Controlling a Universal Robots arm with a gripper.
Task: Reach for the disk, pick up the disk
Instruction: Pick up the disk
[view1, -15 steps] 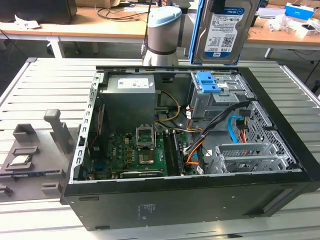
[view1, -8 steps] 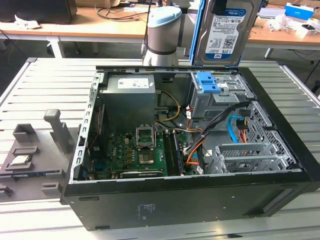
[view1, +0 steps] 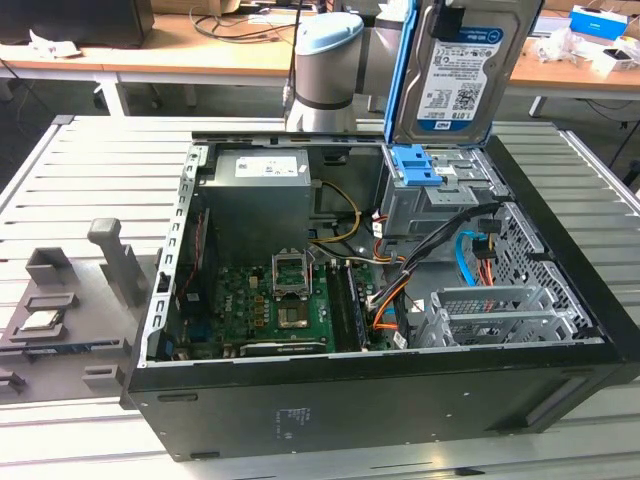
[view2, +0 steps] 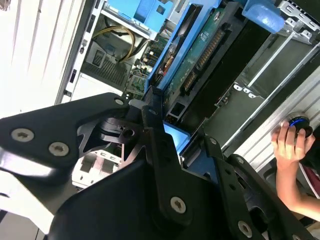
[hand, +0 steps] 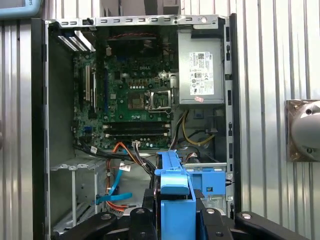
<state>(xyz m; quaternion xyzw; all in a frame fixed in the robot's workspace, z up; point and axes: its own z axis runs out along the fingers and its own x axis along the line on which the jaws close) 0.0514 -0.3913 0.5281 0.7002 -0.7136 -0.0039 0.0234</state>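
The disk (view1: 465, 70) is a silver-grey hard drive with a white-and-blue label and blue side rails. It hangs upright above the metal drive cage (view1: 430, 205) at the back of the open computer case, on the exterior view's right. In both wrist views my gripper (hand: 175, 222) is shut on it. The black fingers (hand: 137, 220) press on either side of its blue rail (hand: 175, 192). In the second wrist view the disk (view2: 200, 50) shows edge-on with its green circuit board, held between the fingers (view2: 155, 130) of my gripper (view2: 182, 150).
The black computer case (view1: 380, 400) lies open on a slatted metal table. Inside it are the motherboard (view1: 280, 300), power supply (view1: 260, 195), cables and a blue latch (view1: 415, 165) atop the cage. Grey fixtures (view1: 60, 290) stand at the exterior view's left. A person's hand (view2: 290, 142) rests beside the case.
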